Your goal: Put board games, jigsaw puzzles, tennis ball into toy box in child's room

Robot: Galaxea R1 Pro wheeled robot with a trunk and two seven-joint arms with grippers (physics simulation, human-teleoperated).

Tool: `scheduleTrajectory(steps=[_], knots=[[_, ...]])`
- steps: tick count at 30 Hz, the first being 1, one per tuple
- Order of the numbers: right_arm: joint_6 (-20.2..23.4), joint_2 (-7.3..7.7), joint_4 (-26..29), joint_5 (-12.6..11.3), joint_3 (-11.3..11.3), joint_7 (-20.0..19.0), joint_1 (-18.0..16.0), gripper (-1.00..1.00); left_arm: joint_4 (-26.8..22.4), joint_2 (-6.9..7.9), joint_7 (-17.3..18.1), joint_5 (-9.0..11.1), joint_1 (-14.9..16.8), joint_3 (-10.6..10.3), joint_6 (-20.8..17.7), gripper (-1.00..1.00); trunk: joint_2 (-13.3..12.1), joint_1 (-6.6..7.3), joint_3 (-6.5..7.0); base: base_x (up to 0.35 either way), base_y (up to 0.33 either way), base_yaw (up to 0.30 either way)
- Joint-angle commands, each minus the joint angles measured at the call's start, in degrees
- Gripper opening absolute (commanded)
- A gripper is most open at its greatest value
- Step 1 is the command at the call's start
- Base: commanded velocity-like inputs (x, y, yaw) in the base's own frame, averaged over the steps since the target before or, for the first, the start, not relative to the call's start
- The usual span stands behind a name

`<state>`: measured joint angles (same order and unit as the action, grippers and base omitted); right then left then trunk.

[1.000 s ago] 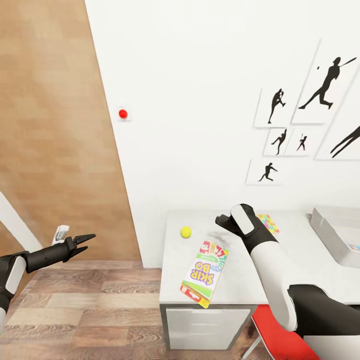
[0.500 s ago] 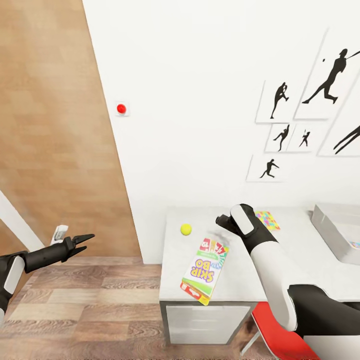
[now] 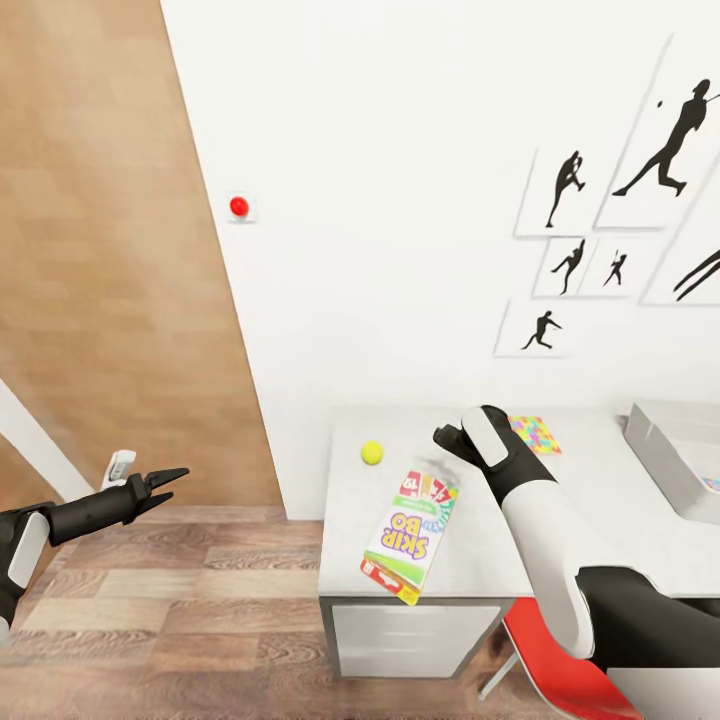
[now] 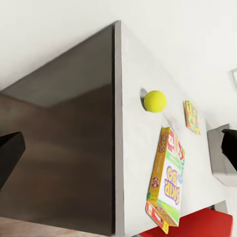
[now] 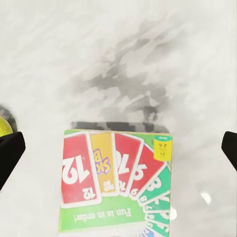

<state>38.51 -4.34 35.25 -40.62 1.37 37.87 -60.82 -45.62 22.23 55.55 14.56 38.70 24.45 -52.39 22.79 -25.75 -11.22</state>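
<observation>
The right gripper (image 3: 452,440) is held over the far end of the game box (image 3: 411,535), its fingers spread wide with nothing between them; in the right wrist view the two black fingertips (image 5: 10,155) are seen at the picture's opposite edges, with the box lid between and below them. The box lies on the table (image 3: 600,520) with its near corner jutting past the front edge, so a push or glancing contact during the descent could, it is judged, tip it over the edge to the floor. A grasp across the wide lid may also slip, since the box is flat and thin. The ball (image 3: 372,453) rests just beside the box's far end, near the table's left edge, and could be knocked and sent rolling off if a finger brushes it. A puzzle (image 3: 533,435) lies behind the right arm, apart from the box. The toy box (image 3: 668,455) stands at the table's right end, well apart from the game box; a small patch of colour is seen inside it, but what it is cannot be told. The left gripper (image 3: 160,485) hangs over the floor, away from the table, with its fingers spread wide and holding nothing.
</observation>
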Motion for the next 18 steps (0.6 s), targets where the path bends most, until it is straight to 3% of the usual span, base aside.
scheduleTrajectory(steps=[1,11,18], knots=[[0.01,-0.04,0.08,-0.43,0.14,0.45,-0.06,1.0,0.03,0.0,0.18,0.0,0.06,0.07,-0.25,1.0,0.13,-0.03,-0.22,0.0,0.0,0.0],[-2.29,-0.01,-1.96,-0.42,0.11,0.45,-0.08,1.0,0.02,0.0,0.18,-0.03,0.06,0.07,-0.25,1.0,0.13,-0.03,-1.16,0.005,0.009,0.0],[-2.76,0.5,-2.66,-0.42,0.04,0.45,-0.08,1.0,0.03,0.0,0.18,-0.02,0.06,0.07,-0.25,1.0,0.13,-0.03,-1.82,0.097,0.142,0.0]])
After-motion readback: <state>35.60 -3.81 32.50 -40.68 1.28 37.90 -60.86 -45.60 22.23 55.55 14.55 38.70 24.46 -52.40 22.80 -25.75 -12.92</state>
